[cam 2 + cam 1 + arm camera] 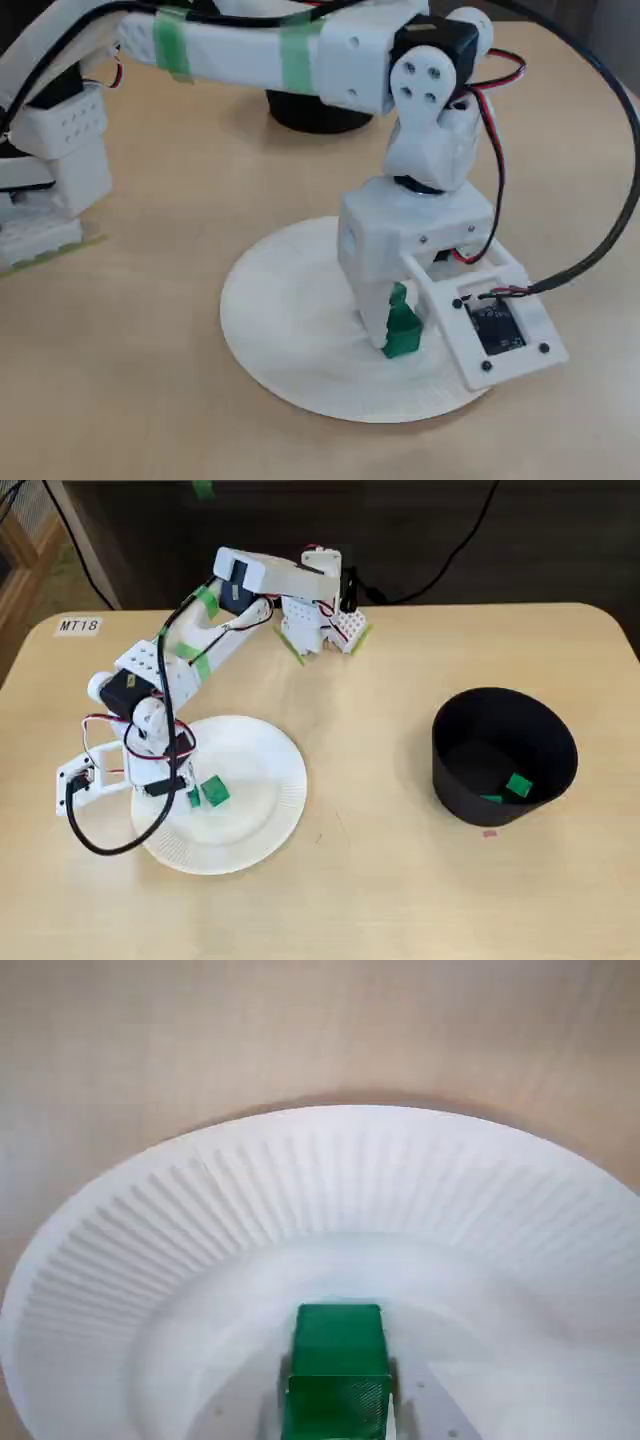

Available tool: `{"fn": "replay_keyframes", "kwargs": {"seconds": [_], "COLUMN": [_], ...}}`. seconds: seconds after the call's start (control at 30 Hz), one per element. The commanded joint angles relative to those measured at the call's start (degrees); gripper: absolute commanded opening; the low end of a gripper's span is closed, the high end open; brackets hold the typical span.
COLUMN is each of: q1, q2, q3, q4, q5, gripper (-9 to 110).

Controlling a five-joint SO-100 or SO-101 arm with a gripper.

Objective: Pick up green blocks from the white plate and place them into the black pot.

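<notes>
My claw (191, 797) is down on the left part of the white plate (262, 770), as the fixed view from above shows it, with its tip on the plate's flat middle. One green block (214, 791) lies on the plate just right of my tip there, touching it or nearly so (I cannot tell which). In the wrist view the same block (338, 1337) sits at the near edge, straight beyond a green block between my pale fingertips, and the plate's fluted rim curves round on the far side. In the low fixed view the block (403, 338) stands right at my tip. My claw is closed on the block between my fingertips, not on the one just right of my tip.

The black pot (462, 798) stands well apart on the right of the worktop (380, 900) and is upright. Inside it, against the near wall, lie another green block (518, 785) and a green sliver (492, 799) (too small to make out its shape).

My arm (190, 665) reaches from the far side towards the near left and is banded with green tape (207, 602). A black cable (90, 835) loops out over the plate's near-left rim. A label (78, 626) reading MT18 sits at the far-left corner.
</notes>
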Motion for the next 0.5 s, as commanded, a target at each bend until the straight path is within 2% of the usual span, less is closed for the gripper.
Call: {"fn": "replay_keyframes", "kwargs": {"seconds": [0.0, 0.1, 0.23, 0.33, 0.47], "q1": [-0.88, -1.85, -6.94, -14.33, -26.81], "q2": [3.25, 9.58, 19.16, 26.63, 36.12], "q3": [-2.99, -6.42, -15.38, -17.58, -12.57], "q4": [-0.18, -0.18, -0.18, -0.09, 0.18], "q5": [3.34, 10.9, 27.95, 41.4, 55.81], "gripper": [-2, -2, -2, -2, -2]}}
